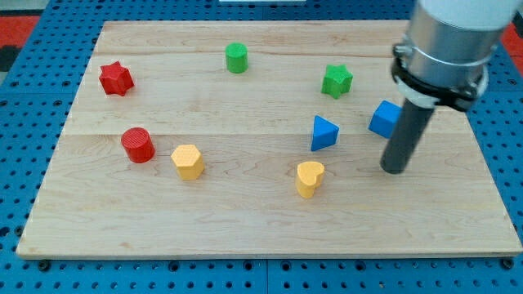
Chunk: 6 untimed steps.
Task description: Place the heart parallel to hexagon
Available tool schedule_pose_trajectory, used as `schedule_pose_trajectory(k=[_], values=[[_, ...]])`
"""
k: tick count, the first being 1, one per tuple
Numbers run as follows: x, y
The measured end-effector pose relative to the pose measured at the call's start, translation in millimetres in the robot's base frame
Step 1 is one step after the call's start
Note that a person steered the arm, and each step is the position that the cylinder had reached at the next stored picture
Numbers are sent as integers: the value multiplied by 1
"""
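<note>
Low on the worktop (pixel 245 237), right of centre, you have the yellow heart (pixel 310 179) standing alone. The yellow hexagon (pixel 188 161) sits well to the view's left of it and slightly higher, so the two are not level. No brand, label or writing can be read anywhere.

Your arm (pixel 445 41) comes down from the view's top right corner, its grey cuff wide, the dark rod (pixel 406 135) dropping nearly upright. You have no pincer on this rig, so nothing is grasped or let go; my tip (pixel 395 168) rests on the wood to the view's right of the heart, apart from it and at about its height.

Above the heart stands the blue triangle (pixel 324 132). Just beside the rod, partly hidden behind it, is the blue cube (pixel 383 118). Farther up you see the green star (pixel 336 80) and the green cylinder (pixel 237 57). At the view's left are the red cylinder (pixel 138 144), near the hexagon, and the red star (pixel 116 78) above it.
</note>
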<state>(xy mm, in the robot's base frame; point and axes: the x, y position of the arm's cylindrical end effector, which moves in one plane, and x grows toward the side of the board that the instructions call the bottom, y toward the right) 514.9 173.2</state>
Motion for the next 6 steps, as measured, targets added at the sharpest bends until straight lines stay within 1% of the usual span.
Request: schedule_pose_trajectory(k=[1,2,4,5,6], values=[[27,-32],[16,-84],[-25,-180],[-37,-171],[-73,-171]])
